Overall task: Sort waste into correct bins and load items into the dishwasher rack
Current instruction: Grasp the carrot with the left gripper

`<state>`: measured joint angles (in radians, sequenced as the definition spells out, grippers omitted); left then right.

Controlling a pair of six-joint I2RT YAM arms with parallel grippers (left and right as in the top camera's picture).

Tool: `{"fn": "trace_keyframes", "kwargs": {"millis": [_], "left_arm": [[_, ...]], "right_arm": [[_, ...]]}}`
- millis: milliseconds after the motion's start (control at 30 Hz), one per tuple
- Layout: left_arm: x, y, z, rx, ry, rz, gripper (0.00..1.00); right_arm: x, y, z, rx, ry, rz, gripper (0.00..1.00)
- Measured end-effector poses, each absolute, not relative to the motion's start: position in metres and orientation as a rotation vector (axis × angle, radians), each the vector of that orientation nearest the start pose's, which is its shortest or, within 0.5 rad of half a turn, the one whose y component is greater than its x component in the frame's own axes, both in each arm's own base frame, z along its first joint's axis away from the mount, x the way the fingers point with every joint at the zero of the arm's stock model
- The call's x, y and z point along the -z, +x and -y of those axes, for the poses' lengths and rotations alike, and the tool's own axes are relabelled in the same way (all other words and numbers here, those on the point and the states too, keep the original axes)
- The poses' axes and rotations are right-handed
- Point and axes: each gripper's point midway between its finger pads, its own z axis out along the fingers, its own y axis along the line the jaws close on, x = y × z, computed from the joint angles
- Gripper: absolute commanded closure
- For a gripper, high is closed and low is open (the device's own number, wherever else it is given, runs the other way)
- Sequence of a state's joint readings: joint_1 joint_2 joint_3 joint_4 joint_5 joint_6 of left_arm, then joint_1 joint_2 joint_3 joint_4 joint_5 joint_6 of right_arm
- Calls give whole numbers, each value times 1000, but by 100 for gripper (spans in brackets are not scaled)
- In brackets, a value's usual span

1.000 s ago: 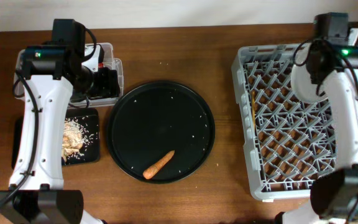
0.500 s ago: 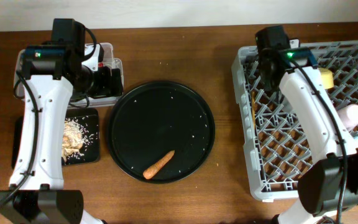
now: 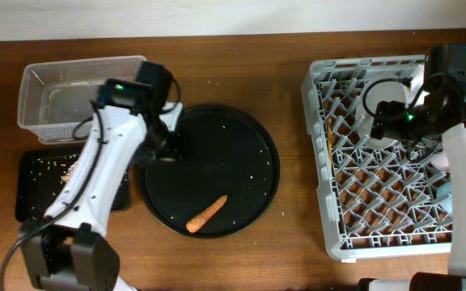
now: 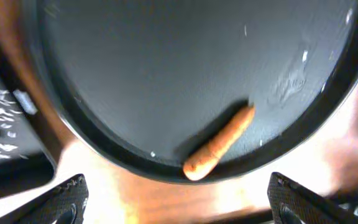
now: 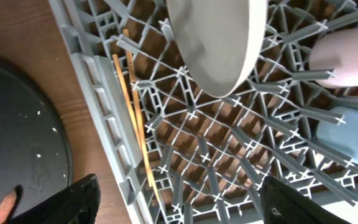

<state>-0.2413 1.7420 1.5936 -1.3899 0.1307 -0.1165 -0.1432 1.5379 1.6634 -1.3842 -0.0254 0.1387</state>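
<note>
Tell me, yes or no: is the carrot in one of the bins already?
No, the carrot lies on the large round black tray.

The table (image 3: 217, 65) is brown wood with a visible grain and a soft sheen. The round black tray (image 3: 217, 153) on it looks like smooth, slightly glossy plastic flecked with pale crumbs, and the carrot (image 3: 207, 213) has a matt orange skin. The clear tub (image 3: 63, 101) is transparent, shiny plastic and the dishwasher rack (image 3: 315, 162) is matt grey moulded plastic, holding chopsticks (image 5: 137, 124) of pale bare wood, a plate (image 5: 219, 43) with a smooth matt grey face, and a pink cup (image 5: 347, 56) and blue cup (image 5: 350, 134) with a smooth satin finish.
</note>
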Motion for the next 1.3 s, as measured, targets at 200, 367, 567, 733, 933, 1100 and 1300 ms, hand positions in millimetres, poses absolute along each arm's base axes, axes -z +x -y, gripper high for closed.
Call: {"fn": "trace_keyframes", "kwargs": {"millis": [200,367,567,733,933,1100,1300], "left_arm": [[-65,239,156,155,649,-3209,9],[-32,219,162,136,743,-3196,10],[-14,221,160,132,738,-3158,27],[-9,219,157,119,727,-3160,49],[-5,222,158,110,711,-3156,73],[-17,241,167,122,700,-3098,91],[-39,259,177,141,685,-3063,99]], "right_arm": [[-233,319,39,-54,377,-2807,18],[-233,319,38,-59,376,-2808,19],[-233,319,38,-59,376,-2809,19],[-233,319,38,-59,377,-2810,19],[-233,319,38,-59,377,-2810,19],[-233,318,38,-59,377,-2813,19],[-232,318,38,-59,377,-2815,19]]}}
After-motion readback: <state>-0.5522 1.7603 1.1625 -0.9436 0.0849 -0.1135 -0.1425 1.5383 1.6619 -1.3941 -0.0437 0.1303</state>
